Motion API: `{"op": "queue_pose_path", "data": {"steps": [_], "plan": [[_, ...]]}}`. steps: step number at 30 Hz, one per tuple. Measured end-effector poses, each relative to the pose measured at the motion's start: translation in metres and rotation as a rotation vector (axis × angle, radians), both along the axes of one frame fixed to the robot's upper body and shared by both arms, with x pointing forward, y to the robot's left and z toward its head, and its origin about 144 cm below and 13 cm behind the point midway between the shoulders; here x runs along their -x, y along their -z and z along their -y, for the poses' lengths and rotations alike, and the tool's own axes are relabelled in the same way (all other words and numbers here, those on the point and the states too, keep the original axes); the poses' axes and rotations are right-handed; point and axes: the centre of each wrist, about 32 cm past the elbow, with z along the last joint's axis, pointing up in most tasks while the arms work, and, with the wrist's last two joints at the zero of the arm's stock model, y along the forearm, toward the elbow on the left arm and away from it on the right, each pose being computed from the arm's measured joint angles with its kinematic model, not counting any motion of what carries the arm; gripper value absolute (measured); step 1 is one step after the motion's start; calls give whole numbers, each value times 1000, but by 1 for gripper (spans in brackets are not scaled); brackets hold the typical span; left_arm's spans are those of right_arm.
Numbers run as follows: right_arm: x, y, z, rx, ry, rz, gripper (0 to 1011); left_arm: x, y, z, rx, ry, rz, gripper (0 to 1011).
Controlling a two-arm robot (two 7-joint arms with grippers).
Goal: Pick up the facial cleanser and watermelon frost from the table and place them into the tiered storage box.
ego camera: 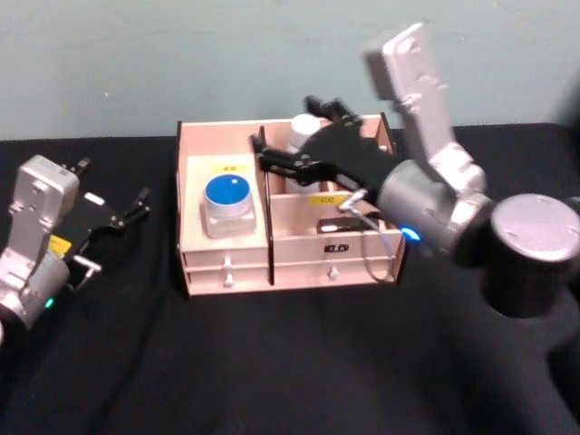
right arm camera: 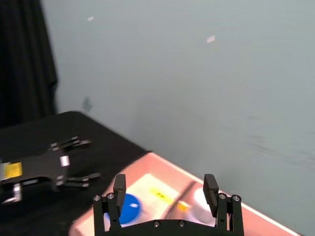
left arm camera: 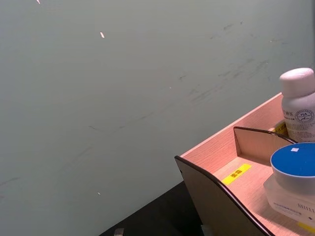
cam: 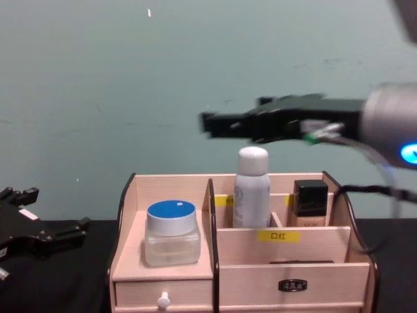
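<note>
The pale wooden tiered storage box with dark-edged curved sides [ego camera: 227, 258] sits on the black table [ego camera: 272, 362] near the grey-green wall [cam: 130, 78]. In its left compartment stands a squat clear jar with a round blue lid [cam: 171, 232], beside a yellow label [left arm camera: 236, 173]. Just right of the divider, in a rear compartment, a white bottle with a rounded white cap [cam: 252, 187] stands upright. Further right in the back row sits a small black-capped beige container [cam: 309, 203]. A small white-knobbed drawer [cam: 163, 300] fronts the box under the jar.

The right gripper [cam: 208, 124] hangs in the air above the white bottle, clear of its cap, with its 2 black fingers [right arm camera: 119, 188] spread wide and nothing between them. The left gripper [ego camera: 136, 204] rests low over the table to the left of the box, apart from it, fingers parted and holding nothing.
</note>
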Motion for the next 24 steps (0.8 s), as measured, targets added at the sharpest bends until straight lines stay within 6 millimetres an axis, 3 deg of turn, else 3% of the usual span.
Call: {"op": "queue_pose_path", "data": {"steps": [11,24], "plan": [[26,2,60,-58,209,50,1002,0,0,0,0,0,0,1009],[32,23,97,-85,396,44,1002,0,0,0,0,0,0,1010]]}}
